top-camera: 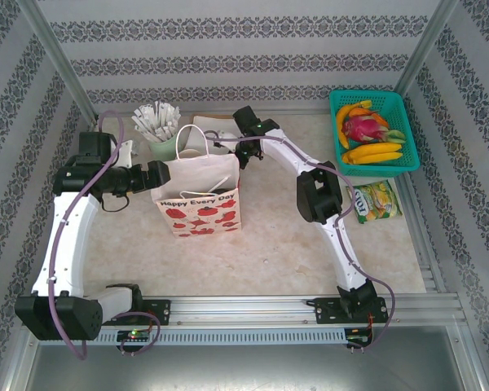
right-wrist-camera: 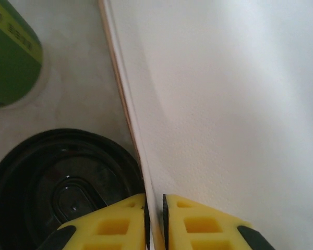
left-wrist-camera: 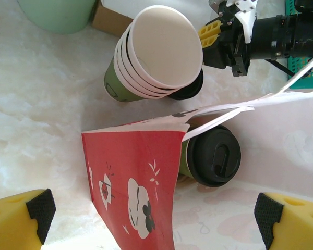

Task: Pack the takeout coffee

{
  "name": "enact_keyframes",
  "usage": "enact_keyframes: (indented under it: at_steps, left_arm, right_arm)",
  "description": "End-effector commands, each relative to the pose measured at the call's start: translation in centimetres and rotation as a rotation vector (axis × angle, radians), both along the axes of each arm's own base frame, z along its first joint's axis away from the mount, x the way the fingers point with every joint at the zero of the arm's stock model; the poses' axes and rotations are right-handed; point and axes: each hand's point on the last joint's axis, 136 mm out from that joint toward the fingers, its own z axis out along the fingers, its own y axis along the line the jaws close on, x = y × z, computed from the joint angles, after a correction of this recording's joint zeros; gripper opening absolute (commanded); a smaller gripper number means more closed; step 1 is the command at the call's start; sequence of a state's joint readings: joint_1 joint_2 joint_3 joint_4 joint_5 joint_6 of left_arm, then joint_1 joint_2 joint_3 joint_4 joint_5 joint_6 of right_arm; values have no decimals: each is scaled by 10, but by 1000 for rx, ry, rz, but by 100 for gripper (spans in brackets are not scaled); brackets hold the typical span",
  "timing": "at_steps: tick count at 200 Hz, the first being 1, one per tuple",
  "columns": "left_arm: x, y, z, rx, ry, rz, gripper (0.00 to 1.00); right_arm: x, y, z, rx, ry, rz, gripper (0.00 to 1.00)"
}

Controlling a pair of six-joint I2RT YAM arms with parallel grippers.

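One takeout coffee (left-wrist-camera: pixel 214 155), an olive-green cup with a black lid, stands inside the white and red paper bag (top-camera: pixel 197 201). A second black lid (left-wrist-camera: pixel 190 88) peeks out behind the stack of cream-rimmed cups (left-wrist-camera: pixel 156 52), outside the bag; in the right wrist view the black lid (right-wrist-camera: pixel 57 187) lies just left of the white-topped brown box. My right gripper (right-wrist-camera: pixel 155 224) is closing on the edge of that box, behind the bag. My left gripper (left-wrist-camera: pixel 154 229) is wide open at the bag's red left side (left-wrist-camera: pixel 135 177), its pads (left-wrist-camera: pixel 39 208) apart from the paper.
A pale green cup (top-camera: pixel 161 134) of white sticks stands behind the bag on the left, with a brown box (left-wrist-camera: pixel 112 21) beside it. A teal basket (top-camera: pixel 403 106) of fruit sits at the back right, a green snack packet (top-camera: pixel 376 201) in front of it.
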State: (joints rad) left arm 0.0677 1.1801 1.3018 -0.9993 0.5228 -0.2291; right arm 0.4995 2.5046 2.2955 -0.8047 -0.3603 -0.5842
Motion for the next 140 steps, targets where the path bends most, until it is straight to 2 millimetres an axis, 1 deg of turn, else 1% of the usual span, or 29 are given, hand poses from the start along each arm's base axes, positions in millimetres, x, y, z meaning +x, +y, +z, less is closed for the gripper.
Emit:
enact_keyframes:
  at_steps: [1,11,21,28,37,52,94,119,133,140]
  left_arm:
    - [7,0,0,-26,-14,11,100]
    - [7,0,0,-26,-14,9,100]
    - [6,0,1,-26,-18,6,100]
    - [6,-1,2,-26,-21,5,100]
    - [6,-1,2,-26,-22,3,100]
    - [5,-1,2,-28,-20,2,100]
    - [6,-2,3,-32,-24,-1,100]
    - [7,-1,4,-29,-27,-1,100]
    - [7,-2,4,-30,-26,-2,100]
    - [7,-2,4,-31,-27,-2,100]
  right_arm:
    - [-1,9,44,112,-6,10,11]
    - [-1,8,45,117,2,7,9]
    - [-2,7,45,123,11,5,10]
    - [-2,6,45,124,14,4,13]
    - [-2,6,45,125,18,0,20]
    - [-3,6,45,130,26,7,23]
    - [-7,7,45,135,44,14,11]
    - [-6,4,42,121,45,3,1]
    - [-6,5,50,146,48,-2,0]
    - [-4,5,58,172,50,-10,0]
